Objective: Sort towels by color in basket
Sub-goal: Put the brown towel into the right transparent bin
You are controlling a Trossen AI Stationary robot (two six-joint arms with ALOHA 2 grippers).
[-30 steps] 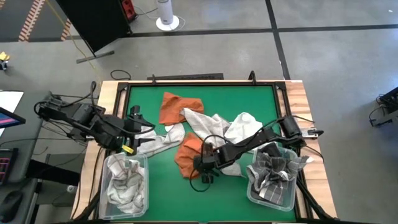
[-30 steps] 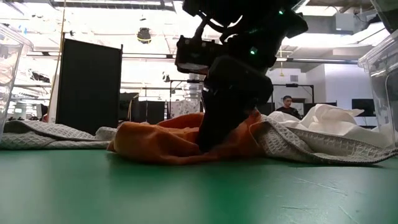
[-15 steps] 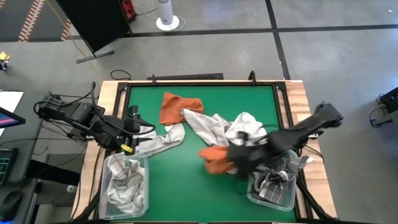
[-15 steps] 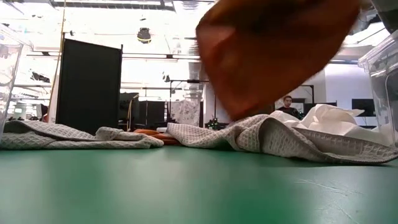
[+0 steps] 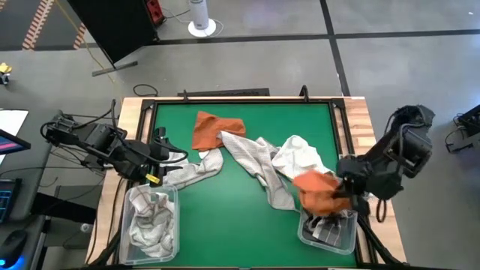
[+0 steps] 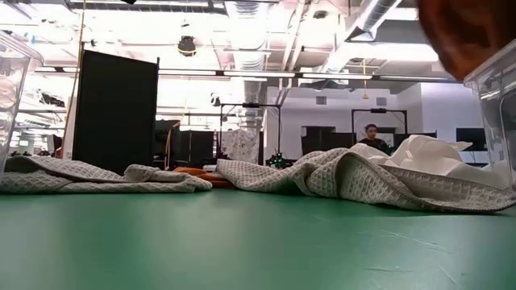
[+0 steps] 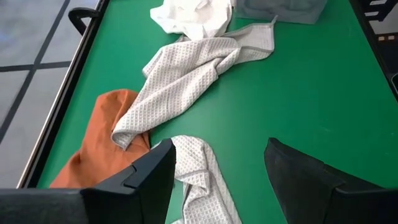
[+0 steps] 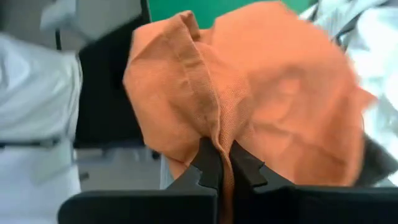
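One rust orange towel (image 8: 249,93), pinched in right end effector (image 8: 222,163), above right basket (image 5: 326,232)

overhead, table-level, 2 wrist views — close

A green tabletop (image 5: 187,217) with a wooden border carries two clear bins at its near corners, the left bin (image 5: 152,223) and the right bin (image 5: 328,229). Directly on the green lie a rust orange towel (image 5: 211,128), a grey-and-white checked towel (image 5: 253,159), a white towel (image 5: 298,155), and another checked towel (image 5: 193,169).
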